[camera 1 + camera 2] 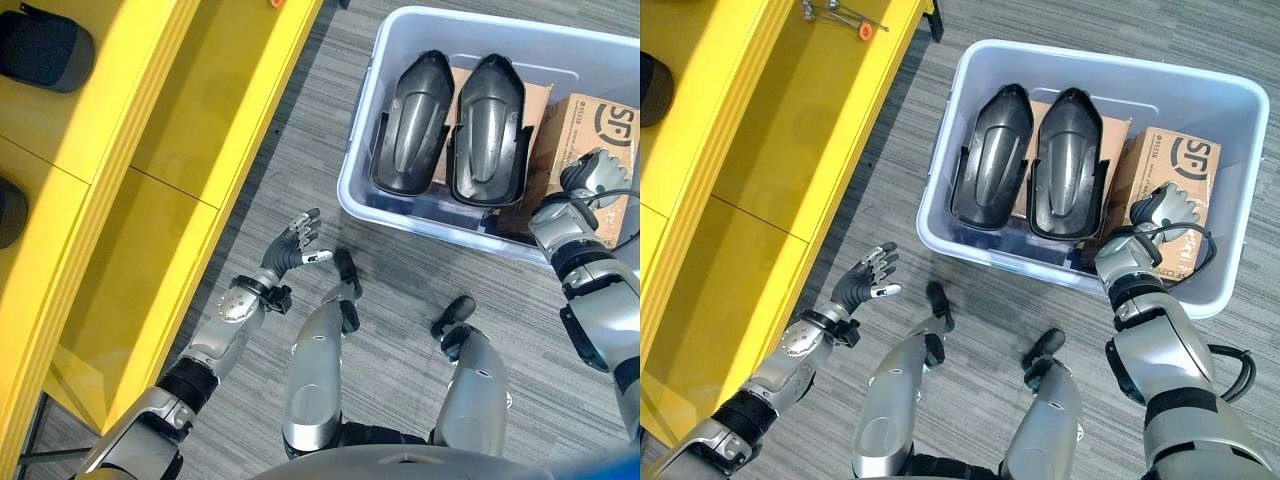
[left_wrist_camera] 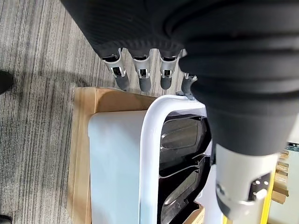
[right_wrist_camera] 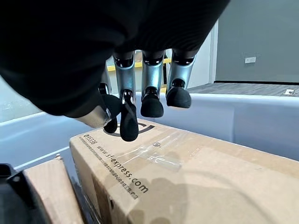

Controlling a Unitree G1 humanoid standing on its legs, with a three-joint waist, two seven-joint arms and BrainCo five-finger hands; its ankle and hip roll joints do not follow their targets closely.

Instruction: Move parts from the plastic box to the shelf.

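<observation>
Silver-grey arms with black joint bands end in a left robot hand [image 1: 868, 276] and right robot hand [image 1: 1167, 208]: dark ribbed covers, silver dark-tipped fingers.

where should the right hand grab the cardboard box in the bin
Judging by its pose, from above: the cardboard box stands at the plastic box's right end with its top free. The right hand hovers there; wrap over the top edge facing the black parts.

Grey striped carpet floor [image 1: 300, 180]; small metal items with orange piece [image 1: 845, 17], perhaps tools.
</observation>
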